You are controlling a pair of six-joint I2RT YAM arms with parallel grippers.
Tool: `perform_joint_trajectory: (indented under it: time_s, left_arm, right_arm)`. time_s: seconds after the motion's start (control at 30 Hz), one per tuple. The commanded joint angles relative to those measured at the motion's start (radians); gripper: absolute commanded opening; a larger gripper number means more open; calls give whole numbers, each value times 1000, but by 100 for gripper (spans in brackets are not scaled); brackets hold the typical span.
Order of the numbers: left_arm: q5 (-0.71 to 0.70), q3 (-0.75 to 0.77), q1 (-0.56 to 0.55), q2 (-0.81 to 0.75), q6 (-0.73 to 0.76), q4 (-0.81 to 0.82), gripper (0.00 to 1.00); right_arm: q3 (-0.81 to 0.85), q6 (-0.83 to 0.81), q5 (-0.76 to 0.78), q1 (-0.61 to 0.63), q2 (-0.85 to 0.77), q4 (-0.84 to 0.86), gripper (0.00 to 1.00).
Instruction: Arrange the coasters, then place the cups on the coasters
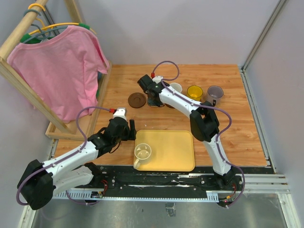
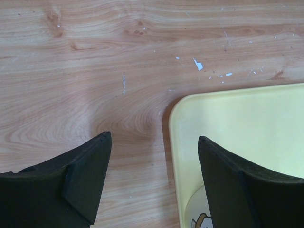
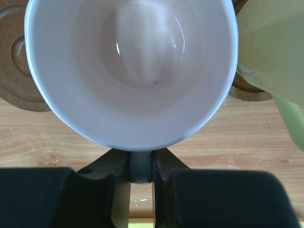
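cup on tray, coaster behind tray

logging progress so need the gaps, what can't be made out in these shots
- top view: pink cup in the right gripper hidden under that wrist
- top view: coaster count; one coaster shows whole, arm and cups may hide others
- left wrist: white cup on the yellow tray cut off by bottom edge
- right wrist: pale shape at right blurred

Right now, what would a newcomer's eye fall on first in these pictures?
The pink T-shirt hanging on the wooden rack at the far left stands out most. Next, the right gripper pinches the handle of a pale pink cup, with brown coasters either side. A yellow tray lies at the near edge with a cream mug on it.
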Motion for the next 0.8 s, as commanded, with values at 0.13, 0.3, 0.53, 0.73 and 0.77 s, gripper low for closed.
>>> perform_joint_trajectory:
  time_s: [0.13,0.3,0.53,0.73,0.77]
  left_arm:
    - [3,11,6,5,12,36,77]
    - [3,10,6,6,12,38,77]
    - [3,11,6,14,12,41,77]
    - [3,13,6,16,12,42,77]
    - [3,13,6,16,12,43,77]
  right_arm:
    - [-8,27,28,-23,10,31,1]
    - [-16,27,16,-24,9,32,1]
    - [-17,25,5,-23,10,36,1]
    - [-15,21,-1,-23,18,38,1]
    - [-14,21,-3,-23,18,39,5]
